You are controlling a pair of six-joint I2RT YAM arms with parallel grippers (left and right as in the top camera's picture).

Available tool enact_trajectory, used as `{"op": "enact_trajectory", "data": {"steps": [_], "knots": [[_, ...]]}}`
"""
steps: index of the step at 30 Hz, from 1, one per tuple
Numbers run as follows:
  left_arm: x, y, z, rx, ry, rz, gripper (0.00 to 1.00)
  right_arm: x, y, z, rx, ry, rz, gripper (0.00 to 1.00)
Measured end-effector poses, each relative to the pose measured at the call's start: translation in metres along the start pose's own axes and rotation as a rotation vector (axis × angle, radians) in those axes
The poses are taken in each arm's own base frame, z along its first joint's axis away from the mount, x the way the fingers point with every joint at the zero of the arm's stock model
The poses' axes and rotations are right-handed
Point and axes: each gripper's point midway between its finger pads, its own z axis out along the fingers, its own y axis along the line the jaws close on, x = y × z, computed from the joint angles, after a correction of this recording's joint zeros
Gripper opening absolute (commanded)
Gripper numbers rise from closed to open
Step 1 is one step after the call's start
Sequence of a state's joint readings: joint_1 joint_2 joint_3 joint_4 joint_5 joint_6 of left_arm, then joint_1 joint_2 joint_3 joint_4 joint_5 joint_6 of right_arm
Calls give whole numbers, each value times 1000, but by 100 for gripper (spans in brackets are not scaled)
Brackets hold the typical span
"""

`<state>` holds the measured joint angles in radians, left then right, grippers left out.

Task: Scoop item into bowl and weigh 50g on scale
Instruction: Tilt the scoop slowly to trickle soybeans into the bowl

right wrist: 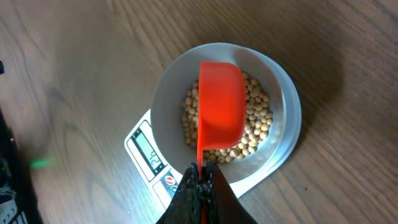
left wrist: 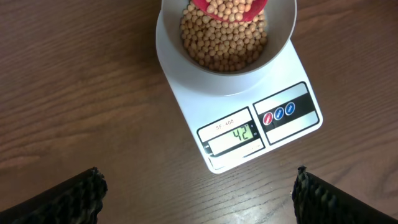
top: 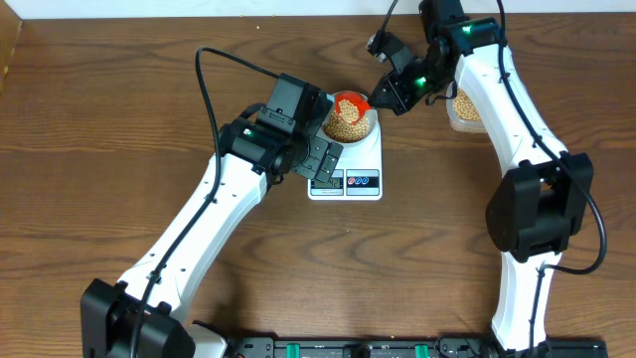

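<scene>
Two pincers: right pincer (right wrist: 200,174) clamps red scoop (right wrist: 219,102) over bowl (right wrist: 163,93); left pincer (left wrist: 199,196) gapes wide.

My right end effector (right wrist: 200,180) is black, and the scoop (right wrist: 219,106) in it is bright orange-red. The beans (left wrist: 224,43) are tan-yellow, the bowl (left wrist: 281,28) pale blue-white. The scale (left wrist: 193,106) is white, its display (left wrist: 236,135) grey-green with dark digits, its buttons (left wrist: 278,112) red and blue on black. The surface (left wrist: 81,93) is brown wood grain.
</scene>
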<state>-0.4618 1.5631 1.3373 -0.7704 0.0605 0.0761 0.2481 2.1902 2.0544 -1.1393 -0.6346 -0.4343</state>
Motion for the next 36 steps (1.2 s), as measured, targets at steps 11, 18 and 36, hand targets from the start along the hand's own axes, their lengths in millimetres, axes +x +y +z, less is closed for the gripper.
{"op": "enact_trajectory", "data": {"steps": [11, 18, 36], "knots": [[0, 0, 0, 0, 0, 0, 98, 0, -1, 0, 7, 1, -58, 1], [0, 0, 0, 0, 0, 0, 98, 0, -1, 0, 7, 1, -97, 1], [0, 0, 0, 0, 0, 0, 98, -1, 5, 4, -1, 7, -227, 1]]}}
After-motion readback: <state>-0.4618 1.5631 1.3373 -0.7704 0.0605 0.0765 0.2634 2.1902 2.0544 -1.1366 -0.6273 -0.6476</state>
